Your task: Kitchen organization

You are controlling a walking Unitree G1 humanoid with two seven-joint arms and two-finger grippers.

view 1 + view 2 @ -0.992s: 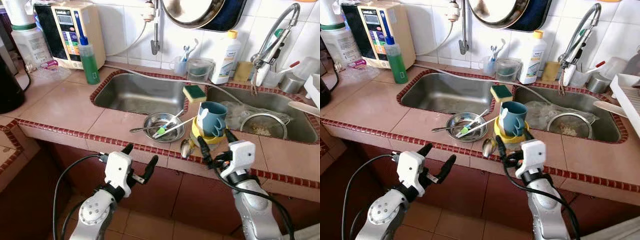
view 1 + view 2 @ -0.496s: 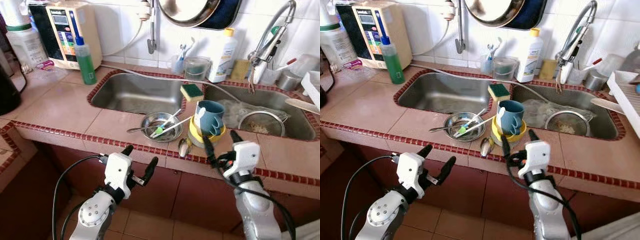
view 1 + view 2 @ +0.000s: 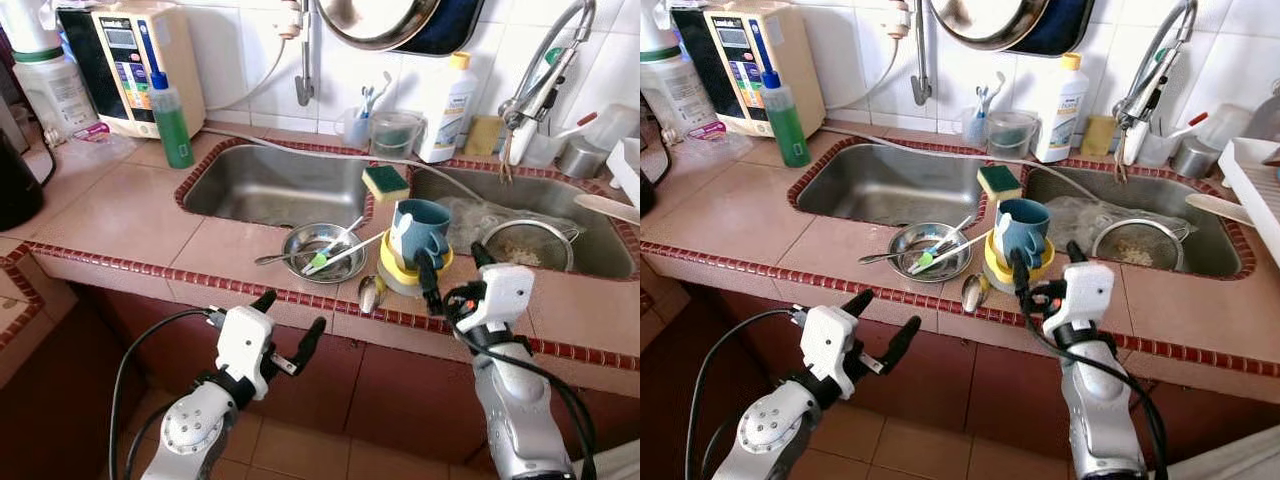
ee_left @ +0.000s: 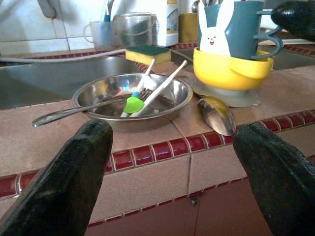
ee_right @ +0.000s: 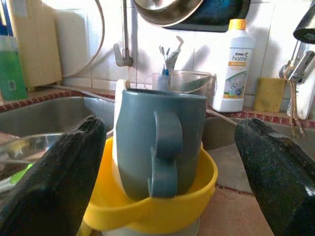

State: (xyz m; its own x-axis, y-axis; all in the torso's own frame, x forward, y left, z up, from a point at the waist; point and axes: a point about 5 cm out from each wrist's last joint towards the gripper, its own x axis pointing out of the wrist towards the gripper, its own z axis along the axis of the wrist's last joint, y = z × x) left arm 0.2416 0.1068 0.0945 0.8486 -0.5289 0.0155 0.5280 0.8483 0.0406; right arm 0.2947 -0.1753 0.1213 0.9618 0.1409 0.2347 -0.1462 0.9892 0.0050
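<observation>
Centre frame, I see a mug (image 3: 423,230) sitting in a yellow bowl (image 3: 405,270), cutlery (image 3: 335,254) in the steel dish (image 3: 322,252); right gripper (image 3: 455,278) and left gripper (image 3: 290,326) both gape empty.

I saw a white tiled wall (image 3: 250,60) behind a tan tiled counter (image 3: 120,205) edged in red, above a brown floor (image 3: 300,455).

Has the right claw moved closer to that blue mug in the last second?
Yes. The right gripper has risen and advanced toward the blue mug, jaws open.
</observation>
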